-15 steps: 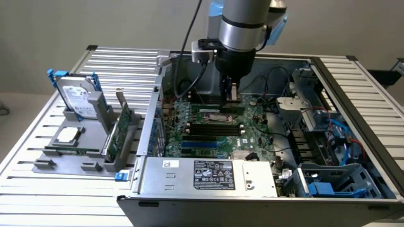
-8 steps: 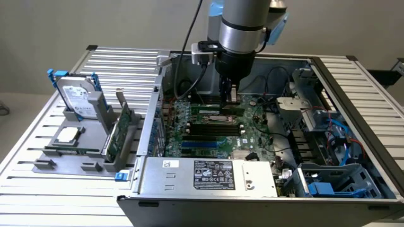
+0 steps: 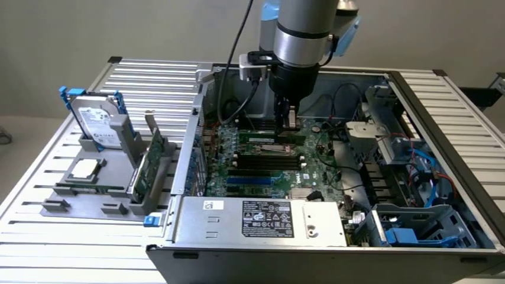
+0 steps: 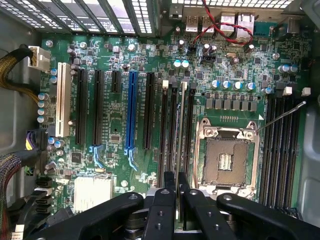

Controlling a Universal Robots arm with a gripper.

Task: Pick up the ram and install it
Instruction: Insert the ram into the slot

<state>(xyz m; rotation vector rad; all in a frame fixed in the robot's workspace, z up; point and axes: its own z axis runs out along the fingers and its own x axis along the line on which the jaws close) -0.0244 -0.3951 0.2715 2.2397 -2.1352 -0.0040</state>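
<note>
As the exterior view looks into the open case [image 3: 316, 263], the pincer [image 3: 285, 115] hangs near twelve o'clock over the motherboard [image 3: 320, 163], clamped narrow on the ram [image 3: 290, 123], which stands on edge just above the black slots [image 3: 272, 158]. In the wrist view the ram [image 4: 181, 130] runs edge-on between the fingers of the pincer [image 4: 177, 185], over the black slots [image 4: 172, 125] beside the bare processor socket [image 4: 227, 160]. I judge it light, stiff and fragile: best held by its long edges, off chips and contacts.

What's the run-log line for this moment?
gripper: shut on ram | ram: edge-on over black memory slots beside empty CPU socket | seated: cannot tell
</note>
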